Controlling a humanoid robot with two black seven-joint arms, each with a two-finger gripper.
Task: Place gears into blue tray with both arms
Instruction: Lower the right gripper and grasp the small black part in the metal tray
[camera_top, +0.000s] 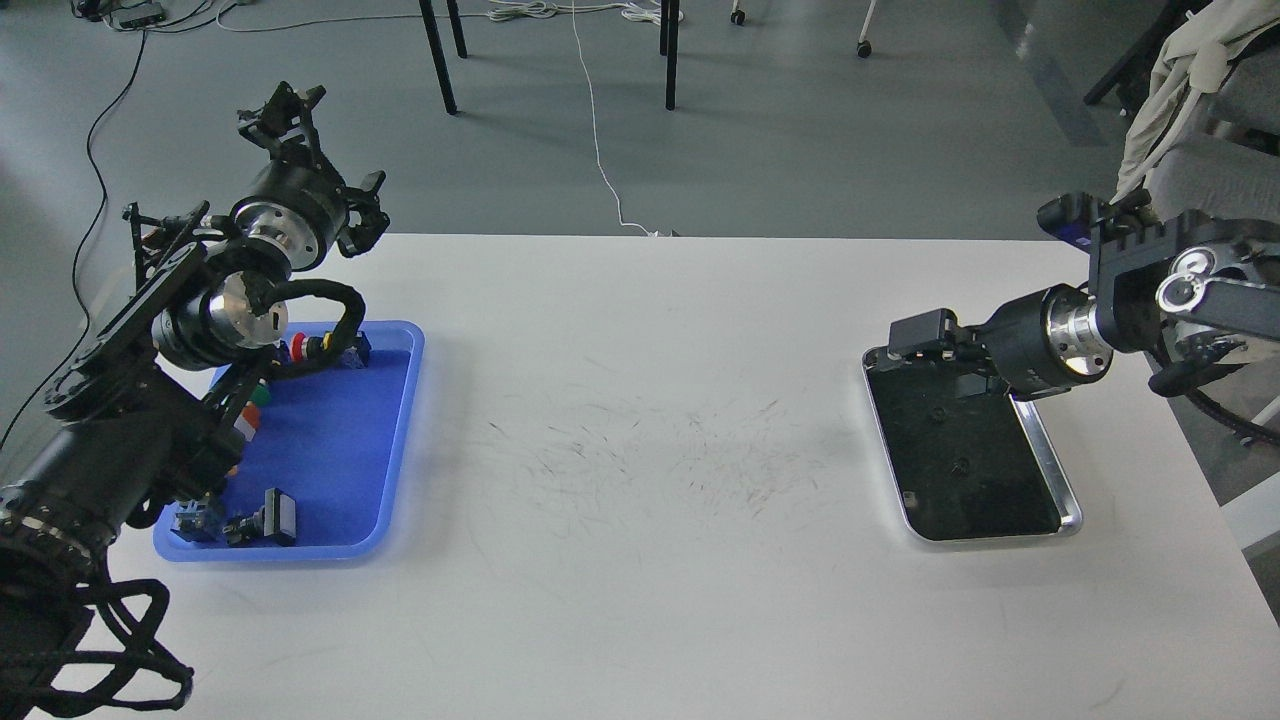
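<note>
On the white table (640, 400), the blue tray (340, 440) sits left, the steel tray (1050, 470) right, holding two gears (962, 464). The right gripper (925, 335), grip unreadable, hovers at its far rim, apparently reaching; next comes descent onto a gear. The left gripper (290, 110) is raised, fingers seemingly spread.

A white counter (640, 480) fills most of the room's near side, its middle marked with fine dark scuffs (650, 450). Toward its right end lies a shiny steel tray (1050, 470) with a dark, mirror-like bottom. At the left end sit coloured push-button switches (300, 348), red and green among them, and a black boxy connector block (280, 515) nearer the front. Beyond the counter the grey floor (800, 120) carries a thin white cable (598, 150) running toward the counter's far edge, black chair legs (440, 60), and a pale cloth (1165, 90) draped at the far right.
</note>
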